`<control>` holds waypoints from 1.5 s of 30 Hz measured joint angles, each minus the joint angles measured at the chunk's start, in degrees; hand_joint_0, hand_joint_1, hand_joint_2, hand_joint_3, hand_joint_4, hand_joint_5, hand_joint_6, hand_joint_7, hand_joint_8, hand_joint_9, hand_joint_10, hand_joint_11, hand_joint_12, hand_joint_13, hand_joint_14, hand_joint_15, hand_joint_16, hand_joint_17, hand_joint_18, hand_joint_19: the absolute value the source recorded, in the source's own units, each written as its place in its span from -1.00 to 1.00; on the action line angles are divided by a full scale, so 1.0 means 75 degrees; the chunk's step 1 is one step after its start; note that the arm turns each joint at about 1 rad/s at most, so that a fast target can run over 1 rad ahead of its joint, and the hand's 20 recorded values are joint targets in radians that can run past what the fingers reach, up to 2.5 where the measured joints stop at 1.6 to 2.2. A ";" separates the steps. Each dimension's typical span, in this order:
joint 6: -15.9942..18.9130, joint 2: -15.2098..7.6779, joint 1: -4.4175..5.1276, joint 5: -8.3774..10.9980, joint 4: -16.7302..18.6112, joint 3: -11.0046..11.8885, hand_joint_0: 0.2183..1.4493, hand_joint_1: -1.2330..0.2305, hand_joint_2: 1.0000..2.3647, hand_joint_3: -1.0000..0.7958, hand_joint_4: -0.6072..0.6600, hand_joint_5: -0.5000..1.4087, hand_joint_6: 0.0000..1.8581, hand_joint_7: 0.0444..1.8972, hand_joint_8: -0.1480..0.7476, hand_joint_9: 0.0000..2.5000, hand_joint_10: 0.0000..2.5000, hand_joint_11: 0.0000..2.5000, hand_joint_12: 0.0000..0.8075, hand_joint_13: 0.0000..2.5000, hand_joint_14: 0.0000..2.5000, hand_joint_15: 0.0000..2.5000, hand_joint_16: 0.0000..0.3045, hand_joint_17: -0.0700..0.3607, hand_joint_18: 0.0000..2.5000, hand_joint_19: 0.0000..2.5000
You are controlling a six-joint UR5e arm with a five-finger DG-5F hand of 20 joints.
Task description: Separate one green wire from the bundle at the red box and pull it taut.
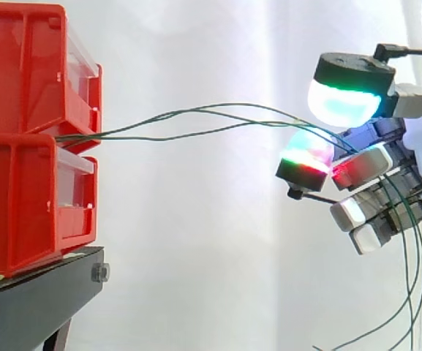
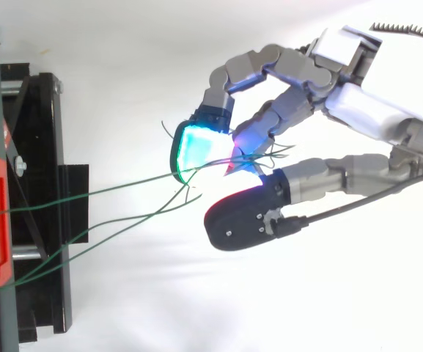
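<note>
Two red bins are stacked at the left, the upper one (image 1: 20, 66) on the lower one (image 1: 20, 205). From the gap between them a few thin green wires (image 1: 218, 106) (image 2: 116, 188) run right in shallow arcs, spread apart near the bins and coming together at the hand (image 2: 387, 117). The hand (image 1: 386, 168) hovers right of the bins at the wires' height, its fingers curled. The wires pass between a green-glowing fingertip pad (image 1: 342, 99) above and a red-and-green pad (image 1: 309, 157) below, which close on them. Which single wire is pinched I cannot tell.
The bins rest on a black stand (image 1: 35, 292), whose frame (image 2: 42, 147) lies at the left of the top view. Behind the hand the wires' loose ends (image 1: 408, 292) hang down to the lower right. A white curtain backs everything.
</note>
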 measured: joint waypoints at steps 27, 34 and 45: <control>0.0010 0.0005 0.0034 -0.0023 -0.0164 0.0002 -0.45 -0.36 -1.00 -0.41 0.14 -0.67 -0.02 0.05 -0.05 -0.05 -0.99 0.17 -0.02 -0.29 -0.98 -0.32 -0.64 -0.10 -0.44 -0.37; 0.0010 0.0016 0.0042 -0.0023 -0.0175 0.0003 -0.38 -0.26 -0.98 -0.24 0.13 -0.65 -0.03 0.11 -0.07 -0.03 -0.99 0.18 -0.03 -0.28 -0.98 -0.31 -0.65 -0.12 -0.44 -0.37; 0.0010 0.0018 0.0040 -0.0023 -0.0176 0.0002 -0.50 -0.12 -0.99 -0.38 0.15 -0.65 -0.03 0.11 -0.03 -0.01 -0.99 0.17 0.02 -0.27 -0.98 -0.32 -0.63 -0.08 -0.42 -0.36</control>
